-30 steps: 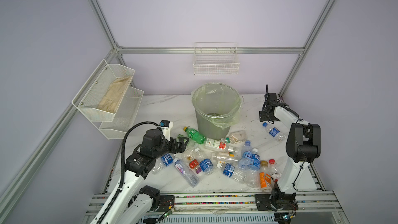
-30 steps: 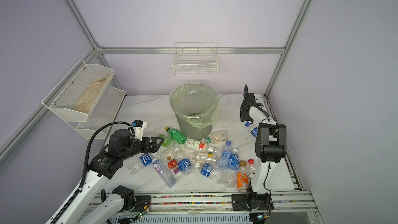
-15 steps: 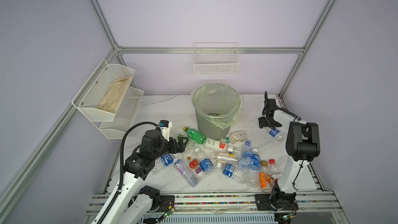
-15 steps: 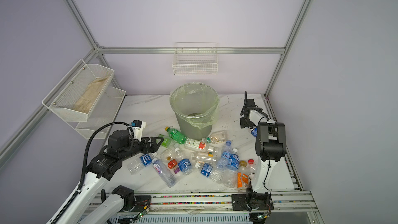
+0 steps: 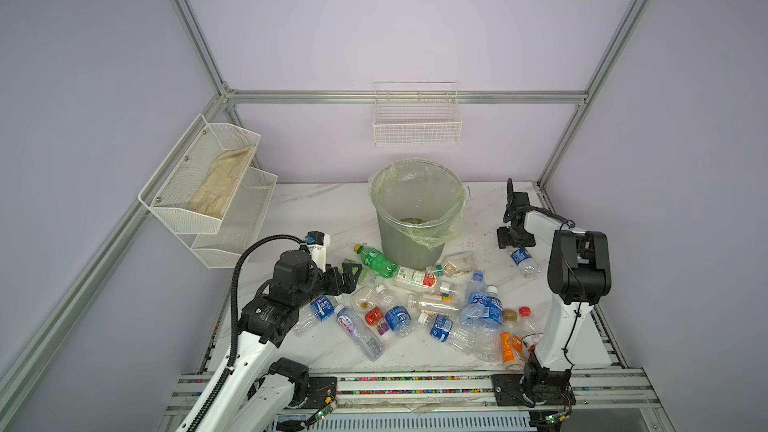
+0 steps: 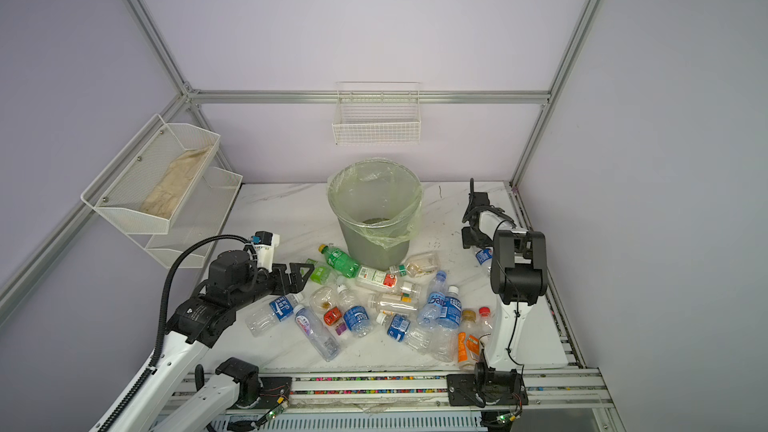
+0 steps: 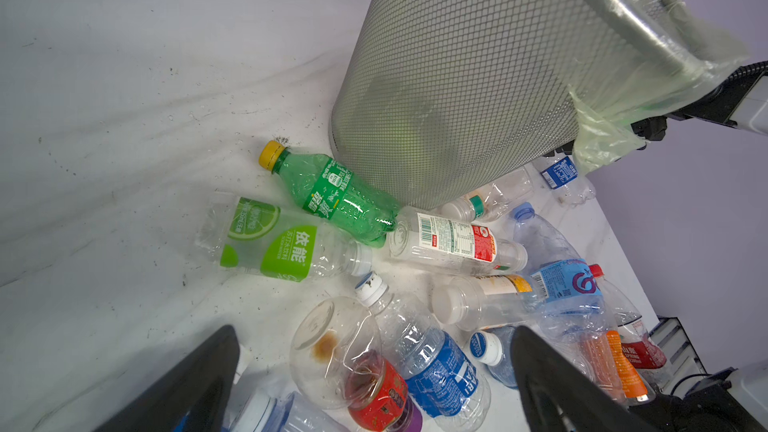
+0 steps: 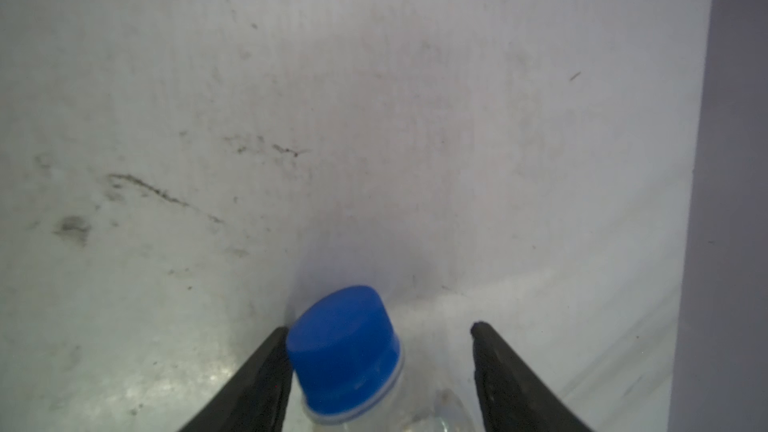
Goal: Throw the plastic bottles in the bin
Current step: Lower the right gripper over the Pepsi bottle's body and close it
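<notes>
While the right fingers [image 8: 257, 376] stand spread astride the blue-capped bottle [image 8: 345, 351], one touching its cap, centring is advised before closing; left fingers [image 7: 187, 384] stand wide.

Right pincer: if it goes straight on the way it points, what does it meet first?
Probably the tabletop. The right pincer points down at it, open fingers straddling the cap of the blue-capped bottle; depth is unclear.

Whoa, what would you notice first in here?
The jumble of small clear and green plastic bottles lying on the white marble table, right in front of the tall round grey mesh bin with its pale-green liner. Off to one side, the right gripper has its open jaws around a lone blue-capped clear bottle.
</notes>
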Controlling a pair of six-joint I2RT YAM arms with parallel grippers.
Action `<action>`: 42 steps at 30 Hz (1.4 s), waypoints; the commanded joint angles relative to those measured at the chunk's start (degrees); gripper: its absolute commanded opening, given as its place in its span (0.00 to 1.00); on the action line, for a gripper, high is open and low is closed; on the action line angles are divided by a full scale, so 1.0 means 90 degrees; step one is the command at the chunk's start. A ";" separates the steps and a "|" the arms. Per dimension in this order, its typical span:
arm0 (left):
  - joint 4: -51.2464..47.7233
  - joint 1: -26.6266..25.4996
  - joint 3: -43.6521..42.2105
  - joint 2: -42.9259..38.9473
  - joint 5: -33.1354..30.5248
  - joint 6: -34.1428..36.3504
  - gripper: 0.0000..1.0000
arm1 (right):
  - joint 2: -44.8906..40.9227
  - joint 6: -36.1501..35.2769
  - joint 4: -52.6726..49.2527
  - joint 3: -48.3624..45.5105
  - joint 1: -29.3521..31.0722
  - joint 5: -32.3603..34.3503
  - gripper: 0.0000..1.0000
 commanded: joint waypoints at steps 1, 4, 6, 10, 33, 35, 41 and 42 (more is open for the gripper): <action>0.0072 -0.0019 -0.0247 -0.0125 -0.0110 -0.0001 1.00 | 0.0189 0.0081 -0.0396 0.0130 -0.0017 -0.0487 0.65; 0.0050 -0.0019 -0.0257 -0.0156 -0.0171 -0.0001 1.00 | 0.0270 0.0242 -0.0567 0.0274 0.0030 -0.0686 0.60; 0.0042 -0.0024 -0.0257 -0.0146 -0.0188 -0.0004 1.00 | 0.0405 0.0337 -0.0851 0.0533 0.0088 -0.0730 0.59; 0.0023 -0.0019 -0.0247 -0.0127 -0.0219 -0.0006 1.00 | 0.0591 0.0536 -0.1107 0.0758 0.0139 -0.0936 0.55; -0.0040 -0.0019 -0.0237 -0.0140 -0.0381 -0.0004 1.00 | -0.0832 0.1764 -0.1061 0.0638 0.0310 -0.0003 0.97; -0.0038 -0.0019 -0.0232 -0.0123 -0.0384 -0.0004 1.00 | -0.0954 0.1942 -0.1272 0.0414 0.0407 0.0131 0.97; -0.0036 -0.0019 -0.0217 -0.0091 -0.0366 -0.0004 1.00 | -0.1754 0.2390 -0.0872 -0.0799 0.0567 0.0278 0.97; -0.0036 -0.0019 -0.0220 -0.0108 -0.0377 0.0000 1.00 | -0.1782 0.2445 -0.0856 -0.0875 0.0569 0.0262 0.97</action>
